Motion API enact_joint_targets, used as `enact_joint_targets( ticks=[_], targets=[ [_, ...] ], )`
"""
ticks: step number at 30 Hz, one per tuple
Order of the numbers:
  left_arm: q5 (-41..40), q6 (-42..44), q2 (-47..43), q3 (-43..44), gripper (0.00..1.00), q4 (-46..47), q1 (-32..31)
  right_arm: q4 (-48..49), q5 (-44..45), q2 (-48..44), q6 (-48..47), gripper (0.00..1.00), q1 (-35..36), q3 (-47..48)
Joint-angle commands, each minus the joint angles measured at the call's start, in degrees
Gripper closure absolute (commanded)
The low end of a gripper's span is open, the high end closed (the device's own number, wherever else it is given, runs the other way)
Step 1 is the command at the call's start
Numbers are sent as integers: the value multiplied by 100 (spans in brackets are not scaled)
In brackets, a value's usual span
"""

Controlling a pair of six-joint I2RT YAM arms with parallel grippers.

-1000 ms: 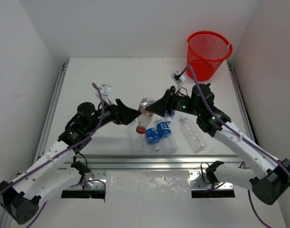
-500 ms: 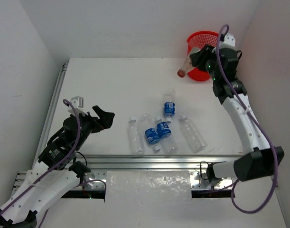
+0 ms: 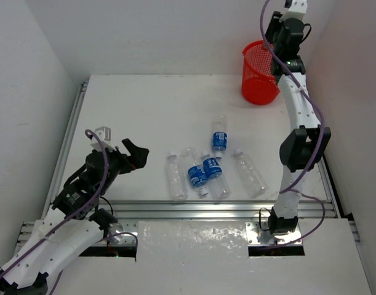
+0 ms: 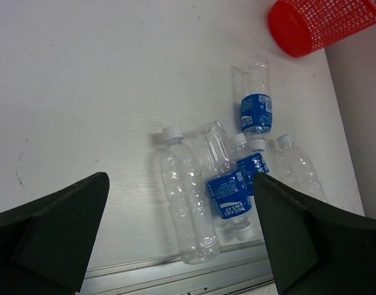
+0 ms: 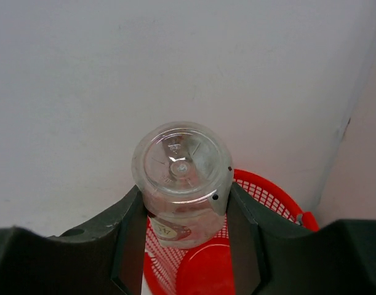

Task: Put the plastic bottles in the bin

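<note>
Several clear plastic bottles lie together on the white table: an unlabelled one [image 3: 176, 177], two blue-labelled ones [image 3: 197, 173] [image 3: 213, 169], a third blue-labelled one [image 3: 219, 136] and another unlabelled one [image 3: 250, 173]. They also show in the left wrist view, with the unlabelled one [image 4: 186, 206] nearest. My left gripper [image 3: 136, 153] [image 4: 180, 184] is open and empty, left of the bottles. My right gripper [image 3: 277, 34] [image 5: 183, 196] is starting to open around the short beige-labelled bottle [image 5: 181, 169], held base-up over the red mesh bin [image 3: 260, 74] [image 5: 275, 198].
White walls close in on the back and both sides. A metal rail [image 3: 200, 208] runs along the table's near edge. The right arm stretches tall along the right side, its elbow [image 3: 301, 147] above the table.
My right arm has carried the short bottle from the table's middle up to above the bin. My left arm has pulled back to the left with its gripper open.
</note>
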Motion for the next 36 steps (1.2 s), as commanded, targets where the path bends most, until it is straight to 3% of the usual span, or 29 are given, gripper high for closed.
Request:
enact_joint_targets(
  ticks=[1, 2, 3, 4, 8, 10, 15, 20, 24, 30, 36],
  targets=[
    [-45, 27, 178, 72, 0, 186, 6, 346, 257, 390, -749, 67, 11, 167],
    [-45, -34, 249, 81, 0, 186, 6, 355, 284, 416, -706, 19, 11, 139],
    [-19, -78, 319, 81, 0, 213, -2, 329, 284, 434, -679, 6, 11, 147],
    [16, -192, 468, 55, 0, 265, -2, 259, 232, 460, -635, 1, 11, 287],
    [218, -745, 987, -85, 0, 520, -29, -503, 12, 182, -293, 1, 19, 710],
    [341, -1104, 1347, -164, 0, 730, -186, -951, -85, -223, -38, 1, 72, 386],
    [168, -1958, 2050, -350, 0, 1355, -871, -2008, -542, -2270, 569, 1, 632, -1659],
    [-484, -2311, 2902, 55, 0, 1057, -1768, -2123, -673, -4072, 901, 1, 1460, -4170],
    [-626, -2513, 3404, 82, 0, 1240, -2059, -2159, -1043, -5293, 1219, 1, 1680, -5309],
    [-1003, -2829, 4160, 55, 6, 1048, -2296, -2412, -1499, -5736, 1413, 1, 1681, -5873],
    [-539, -2636, 4898, -112, 15, 1785, -2331, -2309, -2211, -5692, 1571, 1, 1681, -6224]
  ],
)
